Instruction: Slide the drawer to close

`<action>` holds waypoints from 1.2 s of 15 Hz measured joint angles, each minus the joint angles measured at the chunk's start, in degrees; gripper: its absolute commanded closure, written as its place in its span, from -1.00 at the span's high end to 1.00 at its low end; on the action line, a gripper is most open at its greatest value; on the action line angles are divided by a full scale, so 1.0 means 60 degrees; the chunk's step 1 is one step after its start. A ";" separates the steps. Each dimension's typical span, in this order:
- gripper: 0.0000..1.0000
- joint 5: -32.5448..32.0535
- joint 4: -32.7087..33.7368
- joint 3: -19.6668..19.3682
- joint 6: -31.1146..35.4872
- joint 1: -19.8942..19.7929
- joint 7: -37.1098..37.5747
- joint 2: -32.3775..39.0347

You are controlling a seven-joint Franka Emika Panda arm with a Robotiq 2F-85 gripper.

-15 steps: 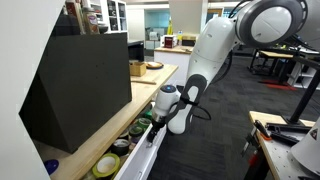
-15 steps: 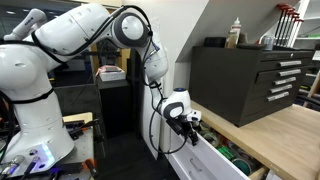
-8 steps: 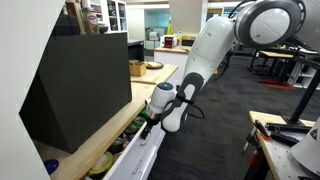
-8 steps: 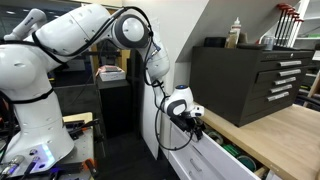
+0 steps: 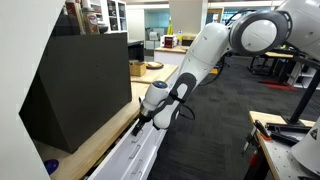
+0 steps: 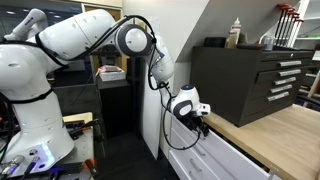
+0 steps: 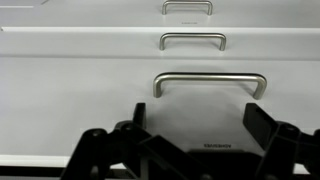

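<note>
The white drawer (image 5: 138, 153) under the wooden countertop (image 5: 100, 140) sits pushed nearly in, with a narrow dark gap behind its front and no contents showing; it also shows in an exterior view (image 6: 218, 155). My gripper (image 5: 141, 121) is against the drawer front at the counter's edge, as both exterior views show (image 6: 203, 126). In the wrist view the gripper (image 7: 197, 118) is open and empty. Its two black fingers stand just below the drawer's metal handle (image 7: 210, 80), close to the white front (image 7: 90, 95).
A black tool chest (image 5: 80, 85) stands on the countertop and also shows in an exterior view (image 6: 245, 75), with bottles (image 6: 236, 33) on top. Two more drawer handles (image 7: 192, 40) lie beyond in the wrist view. A workbench (image 5: 290, 130) stands across the aisle.
The drawer was open with its contents visible. My gripper has moved toward the counter with the drawer front, and the drawer has slid in until its contents are hidden.
</note>
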 measured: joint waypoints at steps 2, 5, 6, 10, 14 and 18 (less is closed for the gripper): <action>1.00 -0.0010 0.0387 0.0148 -0.0180 -0.0160 -0.0165 0.0175; 1.00 -0.0015 0.0752 0.0254 -0.0753 -0.0247 -0.0265 0.0223; 1.00 -0.0015 0.0781 0.0286 -0.1038 -0.0245 -0.0269 0.0168; 1.00 0.0018 0.0641 0.0340 -0.2467 -0.0042 -0.0187 -0.0352; 1.00 0.0025 0.0125 0.0179 -0.3912 0.0351 0.0321 -0.1226; 1.00 0.0024 -0.0518 -0.0101 -0.4871 0.0752 0.0908 -0.1915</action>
